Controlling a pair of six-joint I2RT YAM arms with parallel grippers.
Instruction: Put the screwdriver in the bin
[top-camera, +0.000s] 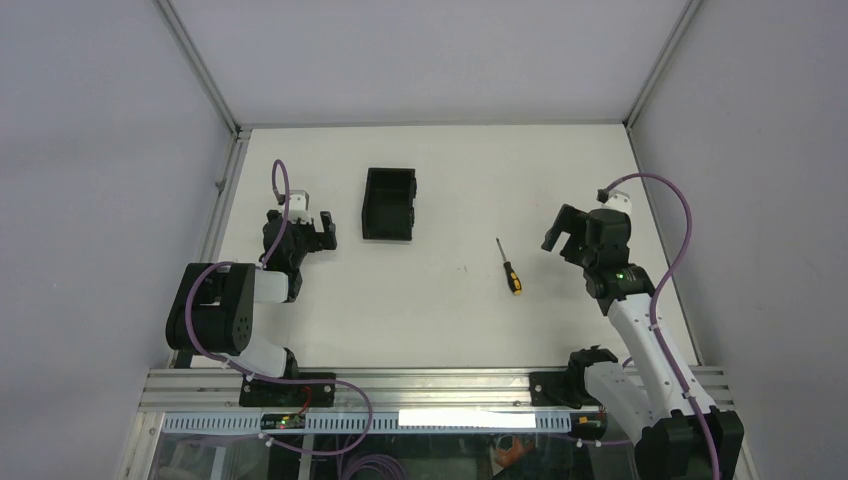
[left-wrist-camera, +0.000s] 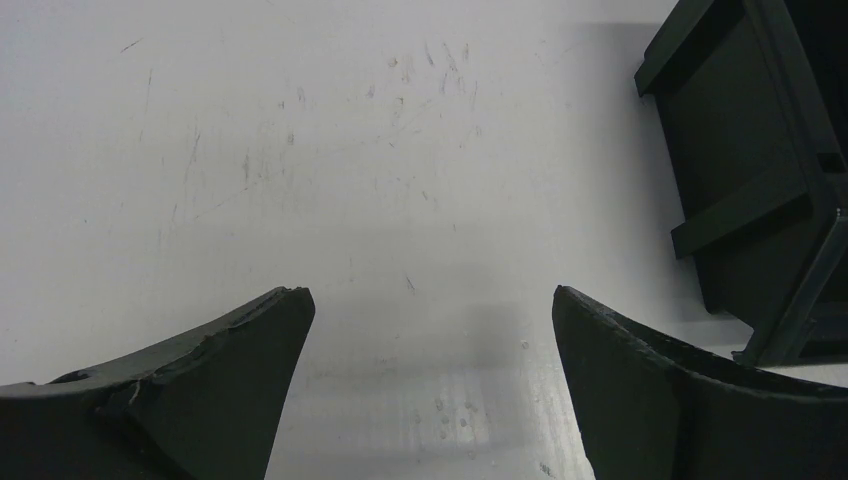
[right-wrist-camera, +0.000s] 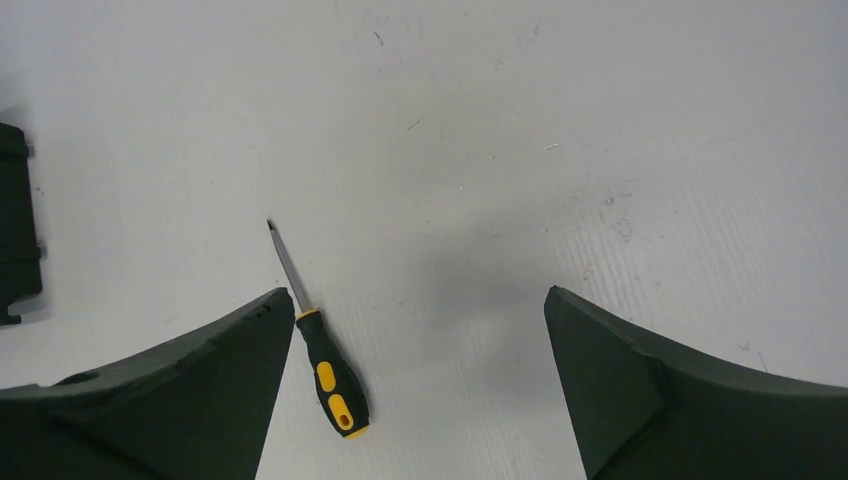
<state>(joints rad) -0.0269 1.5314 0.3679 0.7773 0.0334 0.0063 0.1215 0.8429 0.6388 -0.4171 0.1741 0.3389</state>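
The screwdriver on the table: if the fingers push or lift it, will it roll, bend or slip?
The screwdriver probably stays stiff: thin metal shaft, solid handle. Its rounded handle lies on the smooth table, so a sideways push may roll it. It looks small, likely light.

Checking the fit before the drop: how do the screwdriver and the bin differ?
The screwdriver is thin, black and yellow; the bin is boxy and all black. The screwdriver is shorter than the bin is long. The screwdriver lies flat; the bin stands open-topped. Both rest on the table, untouched.
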